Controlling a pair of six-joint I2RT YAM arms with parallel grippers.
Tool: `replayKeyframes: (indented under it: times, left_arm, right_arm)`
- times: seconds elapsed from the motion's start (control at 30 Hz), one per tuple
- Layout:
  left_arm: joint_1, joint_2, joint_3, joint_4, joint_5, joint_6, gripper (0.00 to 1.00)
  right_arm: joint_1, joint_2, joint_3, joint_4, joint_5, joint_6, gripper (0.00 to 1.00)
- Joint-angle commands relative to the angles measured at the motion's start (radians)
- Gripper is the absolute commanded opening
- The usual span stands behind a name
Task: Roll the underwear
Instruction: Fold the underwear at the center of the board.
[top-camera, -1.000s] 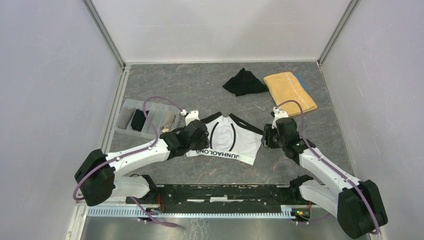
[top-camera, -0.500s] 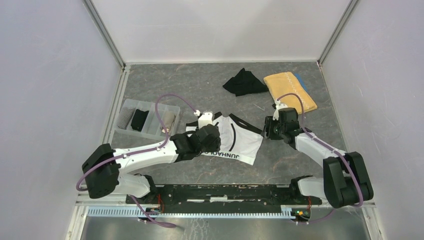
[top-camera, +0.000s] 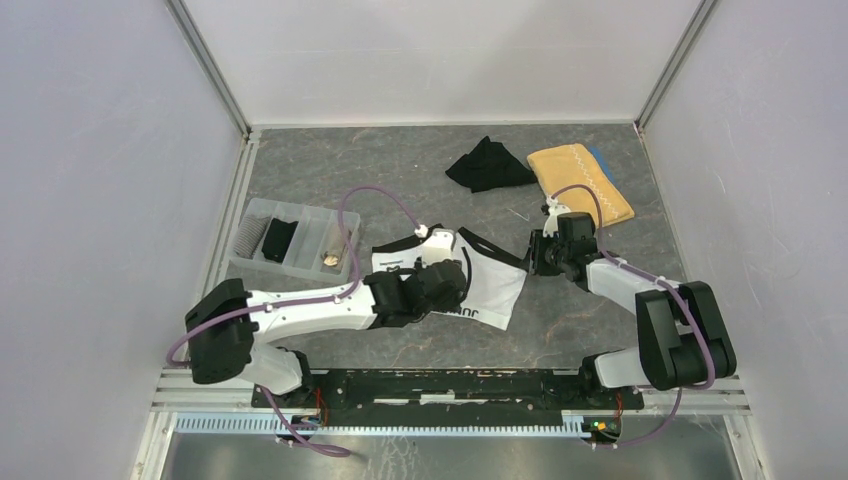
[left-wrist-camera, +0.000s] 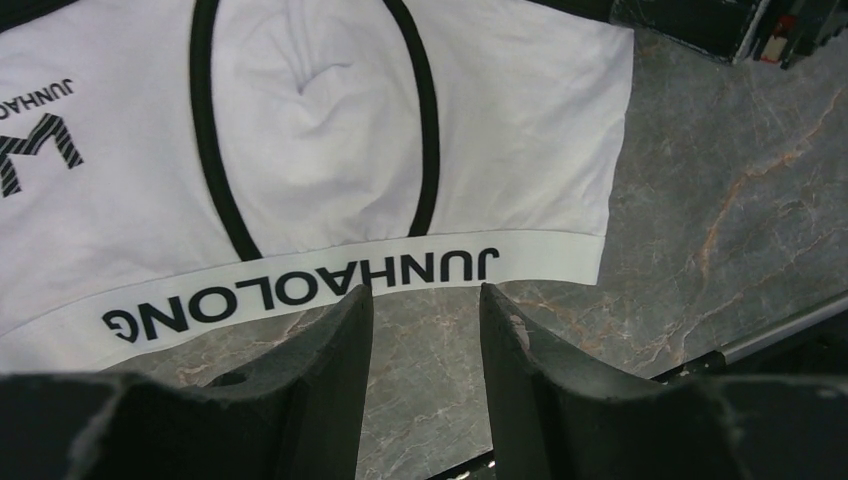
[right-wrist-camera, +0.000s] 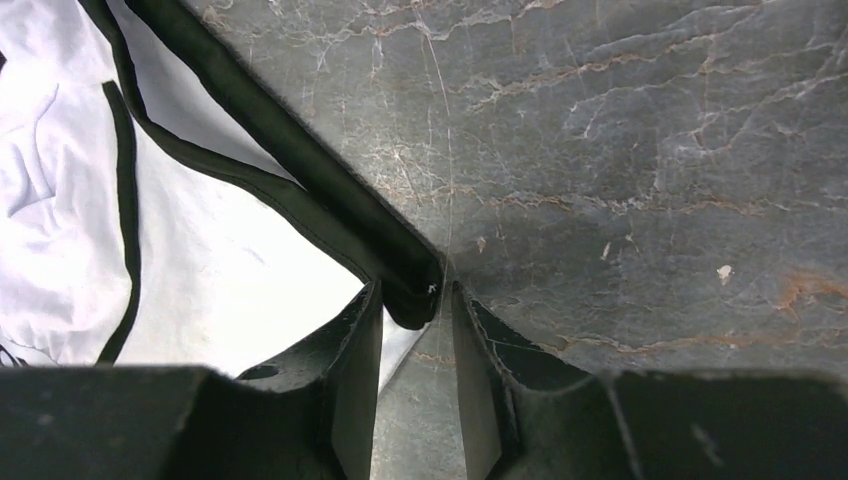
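Underwear looks light, limp, creases easy; grab near-edge waistband, L gripper spread over it, R gripper straddles far-right black hem corner, pinch unclear.

A robotics lab test cell: white panel walls, aluminium corner posts, marbled grey table.

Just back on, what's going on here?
Both arms are working the white underwear, which lies flat, not yet rolled. The left hand hovers open over its lettered waistband. The right hand has the black-trimmed corner between its fingers; whether it grips is unclear.
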Motion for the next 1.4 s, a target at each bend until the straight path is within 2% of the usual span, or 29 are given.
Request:
replayKeyframes:
  times: [0.0,0.2,0.3,0.37,0.43,0.53,0.67,0.83,1.37]
  left_arm:
    - [-0.052,0.056,0.08,-0.025,-0.068,0.009,0.5]
    - [-0.111,0.133,0.158,-0.063,-0.095,0.002,0.49]
    - [-0.128,0.163,0.185,-0.069,-0.095,-0.001,0.49]
    - [-0.139,0.192,0.208,-0.079,-0.098,0.001,0.49]
    - [-0.152,0.224,0.237,-0.088,-0.1,0.007,0.51]
    - [-0.181,0.291,0.302,-0.126,-0.121,0.011,0.56]
    - [-0.226,0.408,0.427,-0.198,-0.138,0.035,0.59]
    - [-0.26,0.553,0.579,-0.281,-0.144,0.056,0.59]
    - [-0.26,0.701,0.663,-0.284,-0.136,0.103,0.54]
  right_arm:
    - [-0.011,0.037,0.007,0.003,-0.011,-0.017,0.36]
    - [-0.015,0.064,0.002,0.04,-0.013,-0.017,0.39]
    - [-0.016,0.061,-0.004,0.038,-0.02,-0.02,0.3]
    - [-0.017,0.05,-0.014,0.042,-0.017,-0.014,0.16]
    - [-0.021,0.034,-0.031,0.056,-0.017,-0.001,0.08]
    - [-0.024,0.02,-0.049,0.07,-0.024,0.007,0.01]
    - [-0.024,0.021,-0.055,0.074,-0.036,0.009,0.0]
    - [-0.026,0.03,-0.057,0.084,-0.07,0.012,0.0]
    - [-0.027,0.02,-0.062,0.087,-0.121,0.013,0.0]
